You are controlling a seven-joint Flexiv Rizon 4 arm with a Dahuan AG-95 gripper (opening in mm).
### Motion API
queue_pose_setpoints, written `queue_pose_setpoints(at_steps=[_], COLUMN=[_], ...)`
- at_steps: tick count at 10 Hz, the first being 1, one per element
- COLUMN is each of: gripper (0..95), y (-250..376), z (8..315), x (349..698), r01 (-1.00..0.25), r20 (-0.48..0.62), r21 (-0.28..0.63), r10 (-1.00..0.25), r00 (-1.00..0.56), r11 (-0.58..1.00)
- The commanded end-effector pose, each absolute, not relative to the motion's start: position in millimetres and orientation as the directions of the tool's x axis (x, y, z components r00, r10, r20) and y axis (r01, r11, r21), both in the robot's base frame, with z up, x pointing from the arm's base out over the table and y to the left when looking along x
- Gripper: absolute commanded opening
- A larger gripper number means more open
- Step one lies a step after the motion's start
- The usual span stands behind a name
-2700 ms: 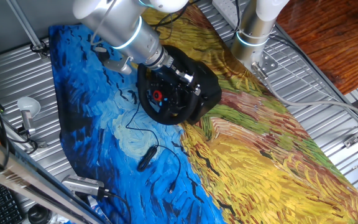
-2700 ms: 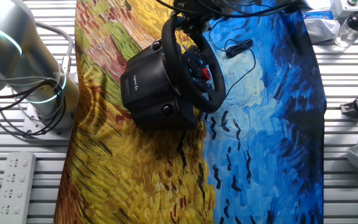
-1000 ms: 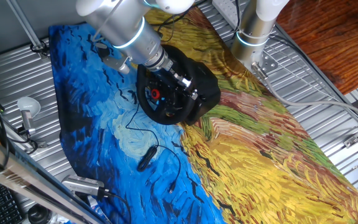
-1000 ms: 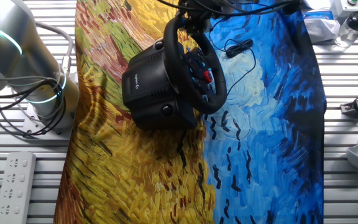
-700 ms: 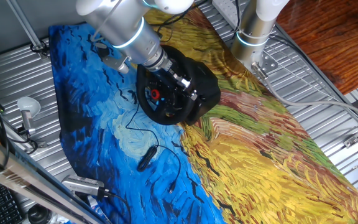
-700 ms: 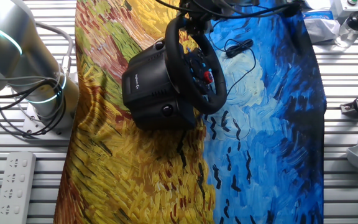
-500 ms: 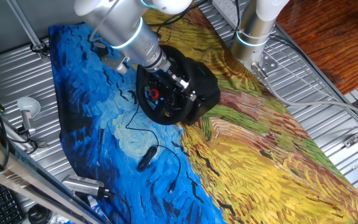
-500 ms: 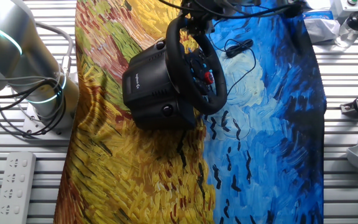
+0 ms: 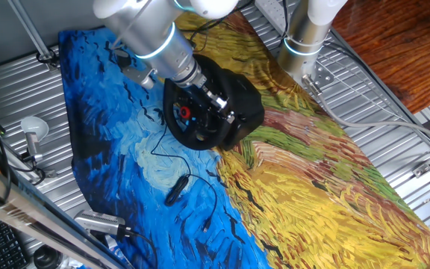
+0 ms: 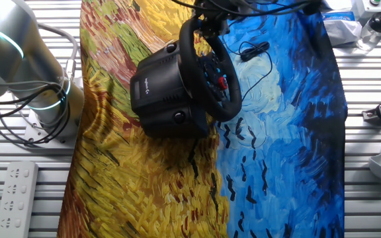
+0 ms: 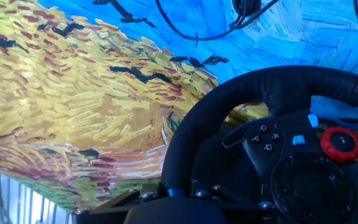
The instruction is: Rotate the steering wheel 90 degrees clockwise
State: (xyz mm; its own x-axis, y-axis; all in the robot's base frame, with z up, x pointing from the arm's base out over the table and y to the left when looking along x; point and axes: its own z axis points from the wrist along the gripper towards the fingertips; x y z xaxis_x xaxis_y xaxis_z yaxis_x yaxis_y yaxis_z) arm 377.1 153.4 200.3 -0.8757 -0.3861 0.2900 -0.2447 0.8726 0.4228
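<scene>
Reaching down diagonally from upper left in one fixed view, silver forearm point(image 9: 142, 33) with glowing cyan ring leading into silver wrist. Sitting low at end of wrist, pincer point(image 9: 213, 101) pressing against something dark, fingertips hidden from sight. Showing only at top edge in other fixed view, pincer point(image 10: 207, 14) half cut off. Standing apart, grey arm base point(image 10: 18, 63) with cyan ring. Impossible telling jaw spacing from any view; fingers appearing only at bottom edge of hand view.
</scene>
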Motion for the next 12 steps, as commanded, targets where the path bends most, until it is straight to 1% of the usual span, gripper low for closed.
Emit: queue_pose_setpoints(at_steps=[1,5,8,12], gripper=[0.0,0.0,0.0,0.0], y=[153.5,153.4,153.7,153.5], z=[200.4,199.9,199.3,198.6], x=[378.9,379.2,379.6,380.0], r01=[-0.236,-0.242,-0.243,-0.240], r20=[0.303,0.297,0.298,0.323], r21=[0.416,0.400,0.406,0.409], r10=[-0.378,-0.375,-0.379,-0.386], r00=[-0.875,-0.878,-0.876,-0.864], r11=[0.878,0.884,0.881,0.880])
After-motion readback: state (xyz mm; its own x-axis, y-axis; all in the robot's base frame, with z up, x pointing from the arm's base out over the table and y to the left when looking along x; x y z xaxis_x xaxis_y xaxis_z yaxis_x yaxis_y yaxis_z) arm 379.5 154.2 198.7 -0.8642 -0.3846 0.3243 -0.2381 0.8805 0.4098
